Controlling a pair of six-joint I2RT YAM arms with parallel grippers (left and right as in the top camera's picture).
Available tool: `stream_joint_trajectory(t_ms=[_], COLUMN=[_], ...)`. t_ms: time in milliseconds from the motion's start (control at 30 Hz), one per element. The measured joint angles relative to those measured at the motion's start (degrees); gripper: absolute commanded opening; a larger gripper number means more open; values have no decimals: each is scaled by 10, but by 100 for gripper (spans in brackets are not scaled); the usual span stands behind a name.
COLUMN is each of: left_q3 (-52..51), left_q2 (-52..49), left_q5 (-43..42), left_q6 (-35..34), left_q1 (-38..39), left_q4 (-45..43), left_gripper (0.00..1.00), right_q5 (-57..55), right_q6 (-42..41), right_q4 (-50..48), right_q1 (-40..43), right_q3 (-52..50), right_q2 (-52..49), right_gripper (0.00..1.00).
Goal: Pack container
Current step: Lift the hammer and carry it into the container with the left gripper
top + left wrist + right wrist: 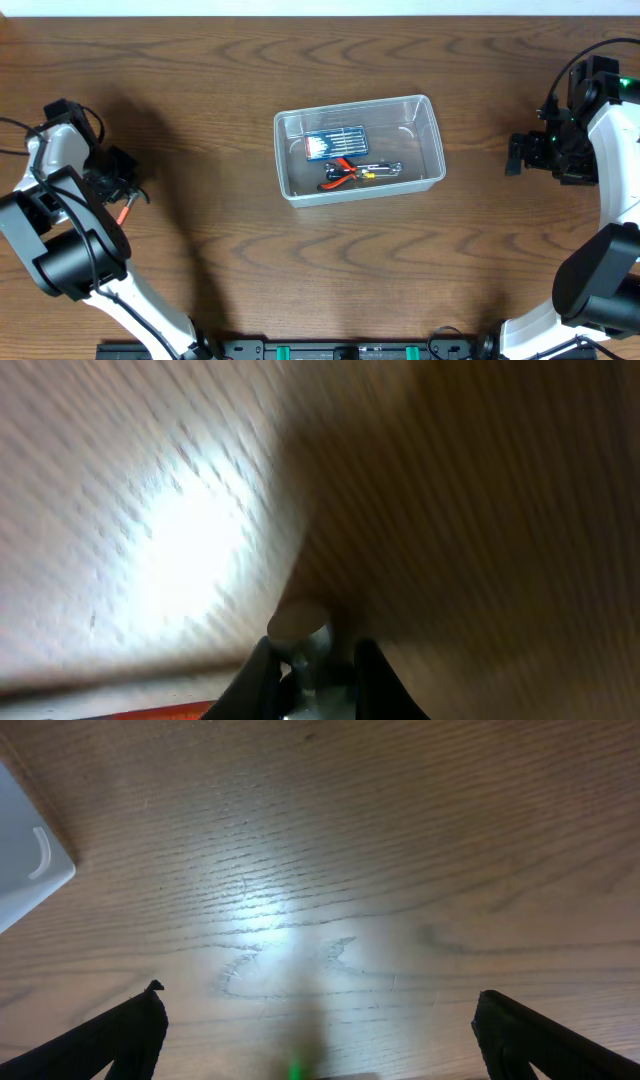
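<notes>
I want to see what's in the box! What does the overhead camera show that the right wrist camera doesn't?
Only overhead: inside the container, a blue case and red-handled pliers. Only right wrist: a close look at the right gripper's jaws, spread wide over bare wood. Both: the wooden table and the container, though the wrist camera catches just one corner.

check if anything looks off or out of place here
Nothing spilled or damaged. The container sits slightly askew, with a blue case and red-handled pliers inside. The only stray is an orange-red tool at the far left, apparently held in the left gripper; that wrist view is blurred.
</notes>
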State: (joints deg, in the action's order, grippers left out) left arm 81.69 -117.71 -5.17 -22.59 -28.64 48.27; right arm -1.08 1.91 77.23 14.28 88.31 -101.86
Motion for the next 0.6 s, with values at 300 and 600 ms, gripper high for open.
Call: stream_joint_trajectory(t_ms=[300, 600], left_q3=[137, 311], left_q2=[78, 101], left_q5=[-2, -3], left_q6=[49, 63], left_q1=[80, 272], left_q4=[200, 282], left_gripper=[6, 6], right_q5=[0, 0], right_q6=[-2, -15], right_q4=[-1, -1], right_q1=[0, 1], right_q3=[0, 0], right_q2=[0, 0], right_gripper=[99, 99])
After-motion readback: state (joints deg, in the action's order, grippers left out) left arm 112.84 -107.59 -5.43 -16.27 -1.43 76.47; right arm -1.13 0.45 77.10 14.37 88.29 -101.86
